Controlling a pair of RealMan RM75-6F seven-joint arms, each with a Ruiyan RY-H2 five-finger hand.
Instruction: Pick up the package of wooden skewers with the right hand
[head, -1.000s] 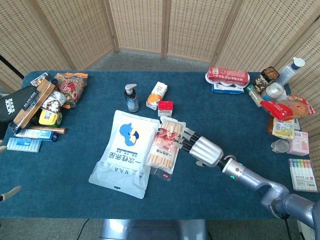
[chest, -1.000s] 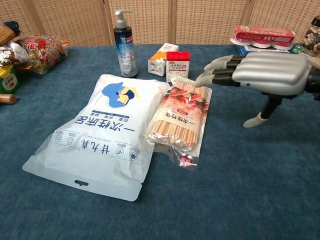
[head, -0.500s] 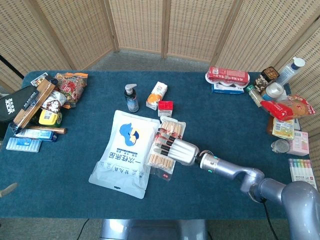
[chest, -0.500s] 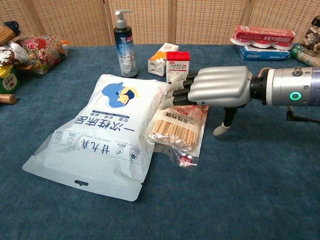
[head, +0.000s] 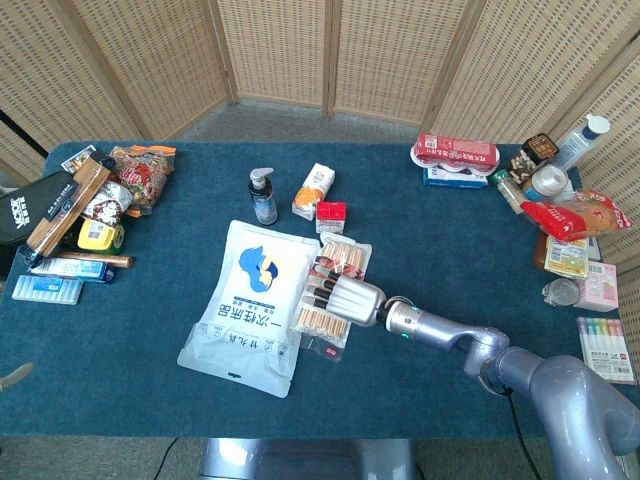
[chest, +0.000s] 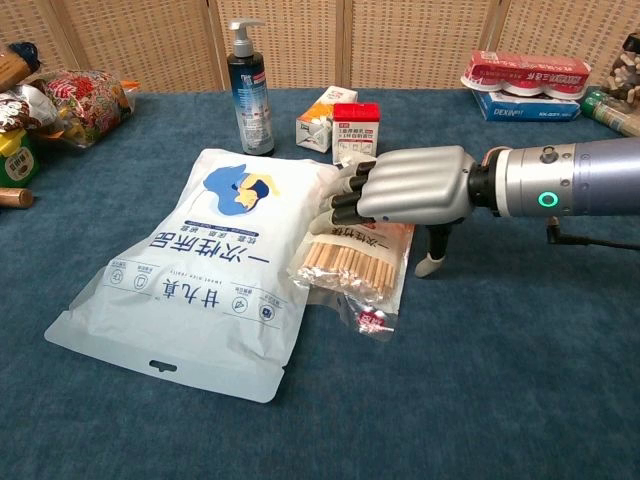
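The skewers were seen lying flat near the middle of the worktop, their long left edge overlapping the right edge of a white pouch. The right hand was stretched over the pack from the right, palm down, its fingers bent down over the left edge and its thumb pointed down to the cloth just beside the right edge. The pack was not lifted; whether the fingers had closed on it could not be told. A small red-and-white box stood just beyond the pack's far end, with a carton and a pump bottle near it. Open cloth was left to the right of the pack and toward the near edge. Groceries were crowded along the left edge and right edge. The left hand was barely seen past the near left corner, its state not discernible.
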